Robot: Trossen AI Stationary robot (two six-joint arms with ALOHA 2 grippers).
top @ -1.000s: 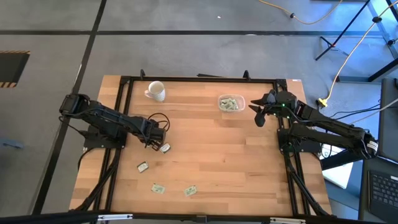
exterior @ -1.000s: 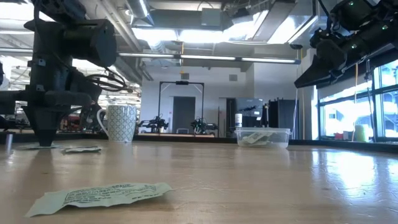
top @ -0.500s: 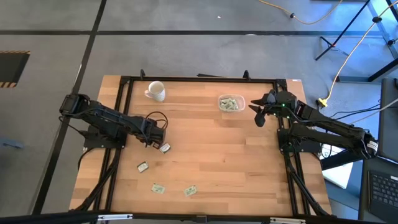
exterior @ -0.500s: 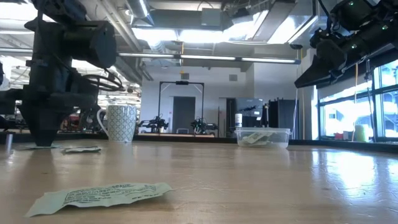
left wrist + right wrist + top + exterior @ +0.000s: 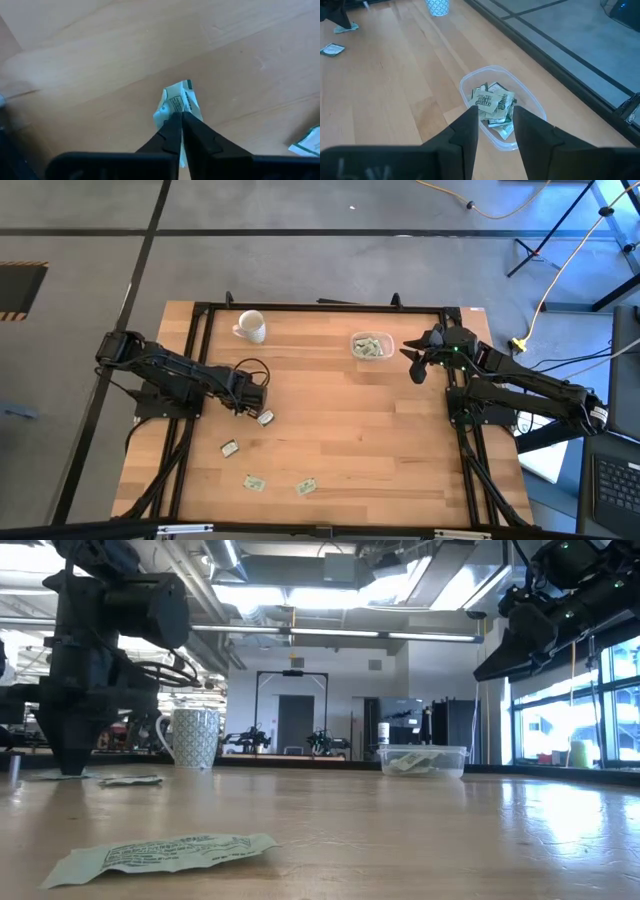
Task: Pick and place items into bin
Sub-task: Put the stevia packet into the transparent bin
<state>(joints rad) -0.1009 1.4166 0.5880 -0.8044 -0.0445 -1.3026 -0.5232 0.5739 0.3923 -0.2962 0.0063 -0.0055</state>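
My left gripper (image 5: 243, 409) stands at the table's left middle, pointing down, shut on a pale green and white packet (image 5: 176, 101). That packet also shows under the fingertips in the low view (image 5: 45, 776). Another packet (image 5: 265, 418) lies flat just beside it. More packets lie flat nearer the front edge: one to the left (image 5: 229, 448) and two close to the edge (image 5: 254, 482), (image 5: 306, 486). The clear bin (image 5: 371, 346) stands at the far right middle with several packets inside (image 5: 492, 102). My right gripper (image 5: 495, 125) is open and empty, in the air just right of the bin. My left gripper pinches the packet between its two fingertips, around the packet's middle. The fingers come from above, pointing down. The packet is crumpled up around the fingertips, and its far end (image 5: 186, 86) lies on the table.
A white mug (image 5: 250, 326) stands at the far left of the table. The black frame rails (image 5: 320, 307) run along the table's far edge and both sides. The wooden table top (image 5: 350, 430) is bare between the packets and the bin.
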